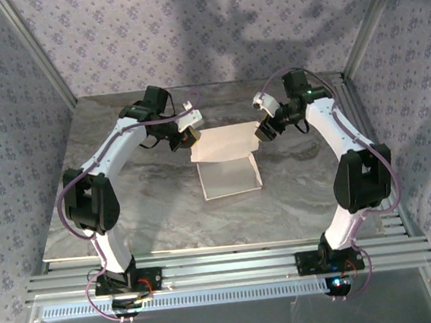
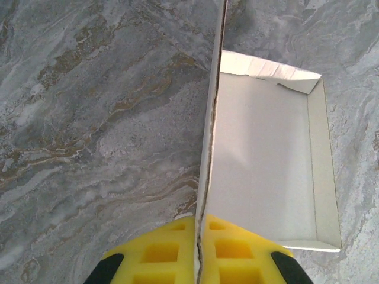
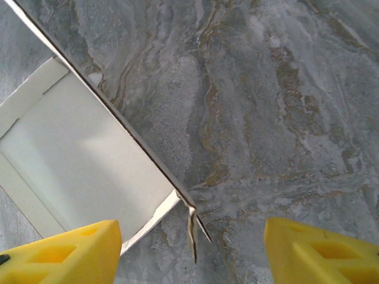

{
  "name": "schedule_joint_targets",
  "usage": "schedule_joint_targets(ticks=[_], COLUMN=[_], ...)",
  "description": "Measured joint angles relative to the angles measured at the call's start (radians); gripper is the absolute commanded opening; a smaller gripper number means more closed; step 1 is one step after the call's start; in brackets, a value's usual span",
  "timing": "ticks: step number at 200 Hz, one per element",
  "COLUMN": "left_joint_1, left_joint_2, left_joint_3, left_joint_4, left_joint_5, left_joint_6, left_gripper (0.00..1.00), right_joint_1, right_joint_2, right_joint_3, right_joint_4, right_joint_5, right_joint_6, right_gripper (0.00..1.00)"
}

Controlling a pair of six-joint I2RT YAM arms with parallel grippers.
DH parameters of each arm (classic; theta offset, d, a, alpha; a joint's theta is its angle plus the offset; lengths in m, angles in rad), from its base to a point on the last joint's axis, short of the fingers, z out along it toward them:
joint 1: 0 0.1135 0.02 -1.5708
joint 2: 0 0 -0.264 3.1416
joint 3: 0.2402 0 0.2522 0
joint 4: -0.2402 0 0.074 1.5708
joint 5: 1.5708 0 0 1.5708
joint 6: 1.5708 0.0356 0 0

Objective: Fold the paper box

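1. The paper box (image 1: 231, 177) is lying on the table (image 1: 152, 213), around the table's middle, with its shallow tray facing up.
2. One broad white panel is standing up from the tray's far edge and rising above the table between the two arms.
3. The left gripper (image 1: 190, 137) is hanging over the table's far half, left of the middle, at the panel's left end.
4. In the left wrist view, the left gripper (image 2: 197, 257) is clenching. Its yellow fingers (image 2: 160, 254) are pressing together on the panel's thin edge, so it is grasping the paper box (image 2: 266, 165).
5. Past those fingers the tray is showing its low side walls, and the grey marbled table (image 2: 89, 118) is lying beside it.
6. The right gripper (image 1: 262, 132) is hanging over the table's far half, right of the middle, at the panel's right end.
7. In the right wrist view, the right gripper (image 3: 189, 251) is standing released, its yellow fingers (image 3: 65, 257) well apart. The panel's creased corner is reaching into the gap and is not being pinched.
8. In that view the paper box (image 3: 77, 154) is showing its white inside, with bare table (image 3: 284, 118) lying beside it.
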Motion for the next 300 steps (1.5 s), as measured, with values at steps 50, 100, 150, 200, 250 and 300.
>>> schedule_joint_targets(ticks=[50,100,150,200,250,300], left_joint_1=[0.0,0.0,0.0,0.004,0.014,0.013], left_joint_2=[0.0,0.0,0.0,0.0,0.018,0.043], left_joint_3=[0.0,0.0,0.0,0.0,0.001,0.001], left_joint_4=[0.005,0.021,0.058,0.091,0.161,0.234], left_joint_5=[-0.01,-0.013,-0.021,-0.035,-0.051,-0.074], left_joint_6=[0.006,0.005,-0.024,-0.09,-0.216,-0.38], left_gripper=[0.0,0.0,0.0,0.04,0.13,0.3], right_joint_1=[0.013,0.018,0.024,0.027,0.033,0.068], right_joint_2=[0.06,0.089,0.104,0.111,0.121,0.122], right_joint_3=[0.039,0.061,0.061,0.091,0.12,0.128], right_joint_4=[-0.004,0.006,0.019,0.019,0.02,0.044], right_joint_5=[0.008,0.028,0.046,0.062,0.077,0.089], right_joint_6=[-0.016,-0.018,-0.001,0.027,0.112,0.237], right_gripper=[0.56,0.48,0.33,0.0,0.0,0.0])
